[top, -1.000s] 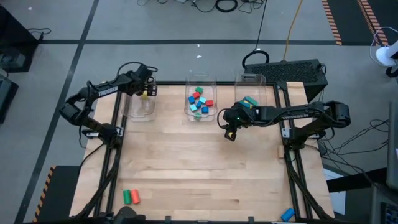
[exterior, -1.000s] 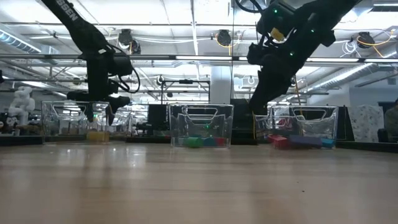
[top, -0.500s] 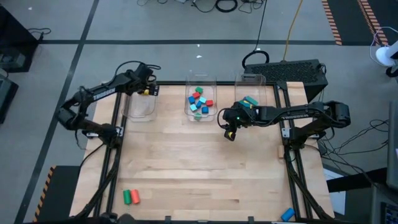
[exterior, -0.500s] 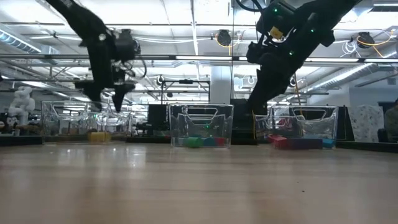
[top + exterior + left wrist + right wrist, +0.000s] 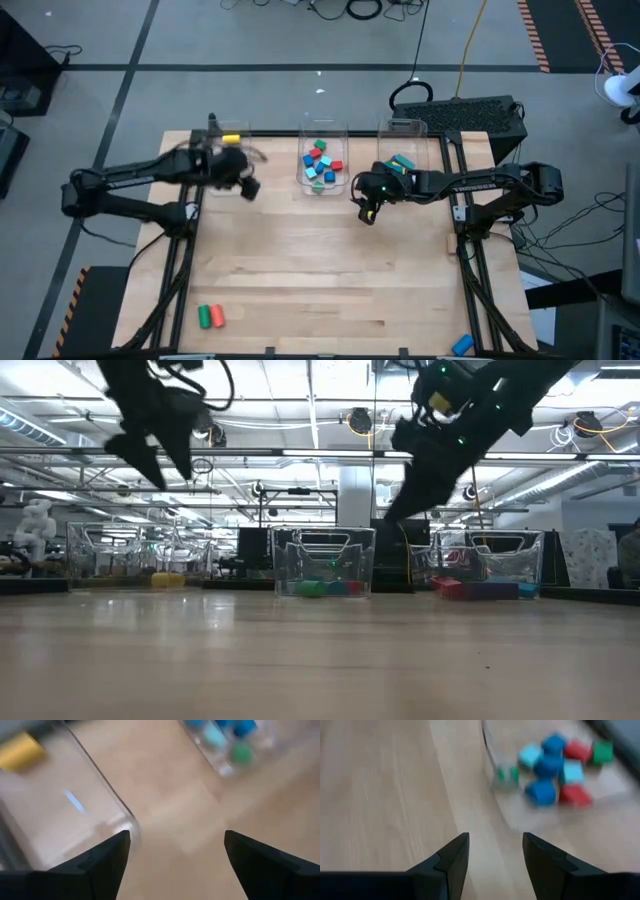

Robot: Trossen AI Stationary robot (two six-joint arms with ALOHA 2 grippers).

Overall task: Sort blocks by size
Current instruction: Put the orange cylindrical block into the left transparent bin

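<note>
Left gripper (image 5: 246, 186): empty, fingers spread, withdrawn from left bin (image 5: 226, 170); yellow block (image 5: 230, 139) now deposited there. Right gripper (image 5: 366, 214): empty, parted, centre frame. Three blocks (image 5: 209, 317) remain, two lower left, one lower right.

Left pincer (image 5: 248, 186) and right pincer (image 5: 365, 215) hover, fingers spread.

Three clear bins (image 5: 322, 128) line the wooden table's (image 5: 320, 270) far edge.

A pale wooden table (image 5: 320, 270) stands on a grey floor (image 5: 250, 40) crossed by dark lines, with orange-and-black hazard tape (image 5: 535, 35) at one corner. Cables (image 5: 350, 8) lie beyond it. Ceiling strip lights (image 5: 300, 452) and pipework run overhead.
</note>
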